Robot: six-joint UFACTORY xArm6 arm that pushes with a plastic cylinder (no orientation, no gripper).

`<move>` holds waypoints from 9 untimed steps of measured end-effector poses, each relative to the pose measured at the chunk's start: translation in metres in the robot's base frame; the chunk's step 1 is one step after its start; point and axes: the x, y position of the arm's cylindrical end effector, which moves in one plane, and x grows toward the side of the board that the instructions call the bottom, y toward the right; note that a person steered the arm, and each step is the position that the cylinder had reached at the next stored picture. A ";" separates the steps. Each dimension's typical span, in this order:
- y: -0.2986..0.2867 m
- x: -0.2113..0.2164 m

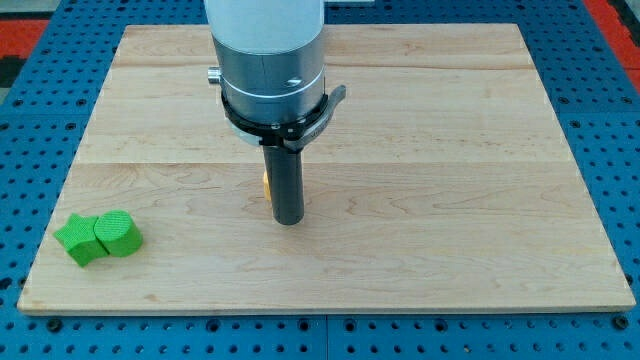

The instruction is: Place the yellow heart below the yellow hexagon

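Note:
My tip (288,221) rests on the wooden board (450,200) near the middle, slightly toward the view's left. A thin sliver of a yellow block (266,183) shows just at the rod's left edge, above the tip; the rod hides the rest, so its shape cannot be told. No other yellow block is in view. The arm's silver and white body hangs over the board's upper middle and hides what lies behind it.
Two green blocks sit touching at the board's lower left corner: a green star-like block (78,240) and a green rounded block (118,233) to its right. A blue pegboard surrounds the board.

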 end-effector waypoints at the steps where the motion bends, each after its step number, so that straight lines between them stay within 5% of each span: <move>1: 0.000 0.000; 4: 0.012 0.064; 9: -0.008 -0.055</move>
